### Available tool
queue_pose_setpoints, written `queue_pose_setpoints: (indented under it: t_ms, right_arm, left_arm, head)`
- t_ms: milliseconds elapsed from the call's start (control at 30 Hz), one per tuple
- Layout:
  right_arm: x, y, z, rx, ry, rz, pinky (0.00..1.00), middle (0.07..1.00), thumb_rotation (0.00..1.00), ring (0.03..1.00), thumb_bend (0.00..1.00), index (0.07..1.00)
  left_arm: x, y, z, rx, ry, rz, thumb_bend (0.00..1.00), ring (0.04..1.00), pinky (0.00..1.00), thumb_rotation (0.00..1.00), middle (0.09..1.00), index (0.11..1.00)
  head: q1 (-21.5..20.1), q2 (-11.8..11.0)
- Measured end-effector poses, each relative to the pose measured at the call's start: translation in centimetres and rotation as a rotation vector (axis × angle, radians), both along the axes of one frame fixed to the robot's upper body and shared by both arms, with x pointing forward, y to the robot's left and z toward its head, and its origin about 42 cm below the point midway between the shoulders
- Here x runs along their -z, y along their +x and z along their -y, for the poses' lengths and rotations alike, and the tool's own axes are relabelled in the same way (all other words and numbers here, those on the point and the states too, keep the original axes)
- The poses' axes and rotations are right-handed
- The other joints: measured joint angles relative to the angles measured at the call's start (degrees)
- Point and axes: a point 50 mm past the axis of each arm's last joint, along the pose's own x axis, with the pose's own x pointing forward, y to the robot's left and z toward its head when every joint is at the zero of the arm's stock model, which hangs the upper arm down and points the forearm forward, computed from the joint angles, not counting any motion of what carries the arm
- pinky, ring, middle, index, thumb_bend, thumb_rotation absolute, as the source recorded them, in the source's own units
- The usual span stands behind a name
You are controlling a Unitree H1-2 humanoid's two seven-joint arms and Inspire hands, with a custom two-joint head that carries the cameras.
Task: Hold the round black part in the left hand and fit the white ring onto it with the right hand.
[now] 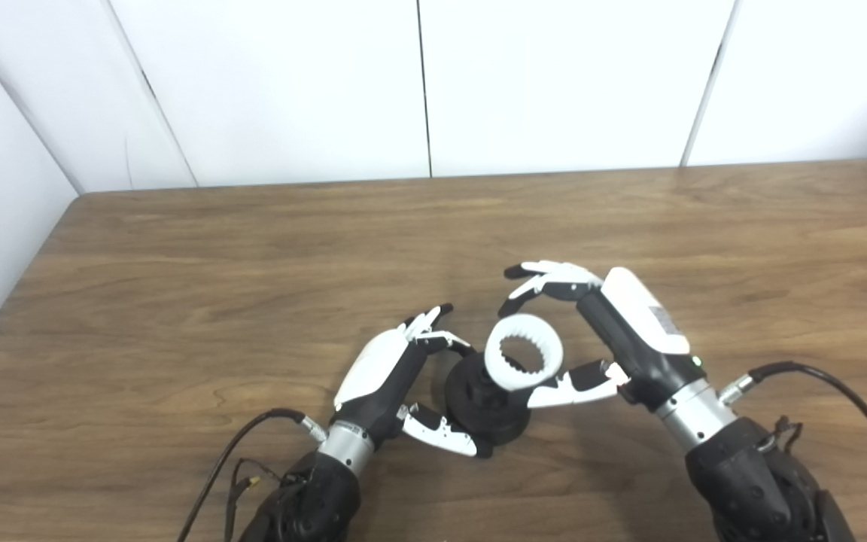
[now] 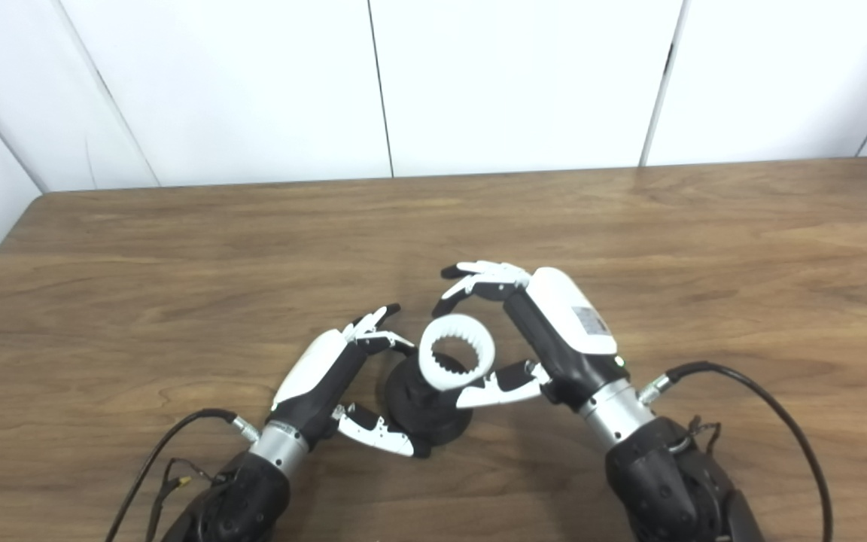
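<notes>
The round black part point(image 1: 482, 410) stands on the table near the front edge. My left hand point(image 1: 396, 376) is closed around its left side, with fingers at its back and thumb against its front base. The white toothed ring point(image 1: 524, 352) is held in the air above the black part; it also shows in the right eye view point(image 2: 456, 352). My right hand point(image 1: 591, 331) is closed around the ring. Its fingers point(image 1: 546, 282) arch above the ring, and its thumb point(image 1: 573, 384) lies at the ring's lower right edge.
The wooden table point(image 1: 253, 286) ends at a white panelled wall behind and has a left edge close to the side wall. Black cables point(image 1: 840, 391) trail from both wrists over the front of the table.
</notes>
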Motion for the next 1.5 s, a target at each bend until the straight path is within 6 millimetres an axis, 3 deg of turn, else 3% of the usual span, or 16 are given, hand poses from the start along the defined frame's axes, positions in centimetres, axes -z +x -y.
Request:
queue_pose_setpoints:
  t_ms: [333, 933, 1500]
  right_arm:
    - [0.4, 0.7, -0.5, -0.014, -0.031, -0.016, 0.90, 0.818, 0.15, 0.860, 0.52, 0.483]
    - [1.4, 1.3, -2.1, -0.056, -0.057, -0.060, 0.97, 0.826, 0.14, 0.875, 0.52, 0.483]
    - [2.1, 1.1, -1.8, -0.049, -0.092, -0.075, 0.94, 0.826, 0.14, 0.872, 0.52, 0.483]
  left_arm:
    - [0.0, 0.0, 0.1, 0.000, -0.003, -0.001, 0.97, 1.000, 1.00, 0.23, 1.000, 0.582]
    - [0.0, 0.0, 0.4, 0.002, -0.002, -0.002, 0.97, 1.000, 1.00, 0.25, 0.999, 0.582]
    - [-0.1, 0.1, 0.4, 0.005, -0.005, -0.002, 0.97, 1.000, 1.00, 0.22, 1.000, 0.574]
  head:
    - [0.53, 0.53]
    - [0.70, 1.14]
    - [1.14, 1.58]
